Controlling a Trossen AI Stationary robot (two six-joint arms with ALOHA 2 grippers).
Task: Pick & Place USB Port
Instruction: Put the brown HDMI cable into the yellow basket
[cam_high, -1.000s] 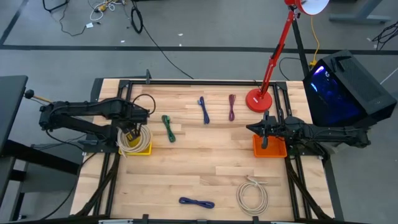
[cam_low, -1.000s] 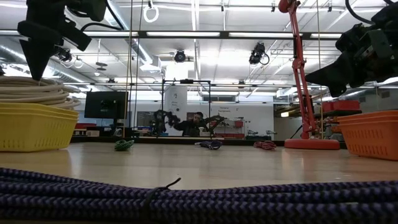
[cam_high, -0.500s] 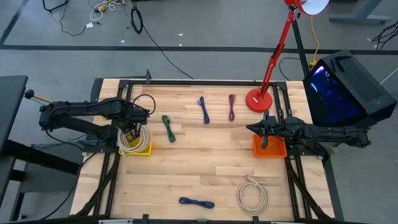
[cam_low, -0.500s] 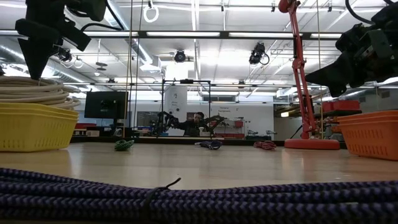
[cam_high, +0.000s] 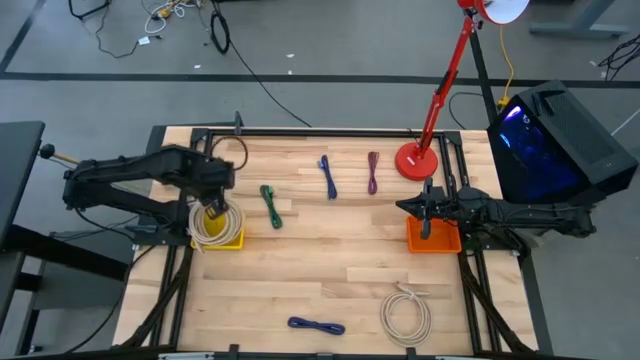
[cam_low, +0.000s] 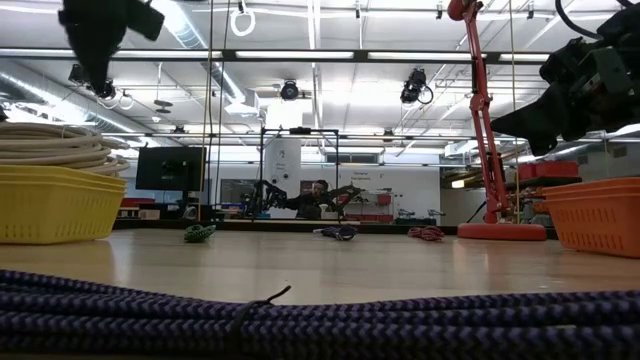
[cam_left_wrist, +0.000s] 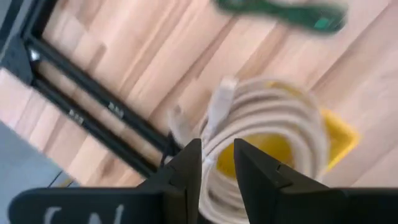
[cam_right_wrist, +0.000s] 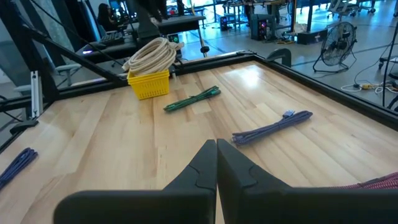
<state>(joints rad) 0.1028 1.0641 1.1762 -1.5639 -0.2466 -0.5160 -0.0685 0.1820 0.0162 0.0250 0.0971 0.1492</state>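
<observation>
A beige coiled cable (cam_high: 213, 224) lies in the yellow basket (cam_high: 232, 240) at the table's left, with its two plug ends (cam_left_wrist: 219, 104) sticking out over the coil. My left gripper (cam_left_wrist: 217, 152) hangs above this coil, pointing down, open, with nothing between its fingers. In the low view it is high over the basket (cam_low: 98, 80). My right gripper (cam_right_wrist: 216, 149) is shut and waits level above the orange basket (cam_high: 433, 238) at the table's right, pointing toward the table's left.
A green cable (cam_high: 271, 205), a blue one (cam_high: 327, 176) and a maroon one (cam_high: 372, 171) lie along the far half. A second beige coil (cam_high: 405, 312) and a dark blue cable (cam_high: 316, 325) lie near the front edge. A red lamp's base (cam_high: 416, 160) stands at far right.
My left gripper has risen and moved a little toward the table's middle from just over the coil in the yellow basket and now hangs well clear of it. The coil has stayed in the basket.
</observation>
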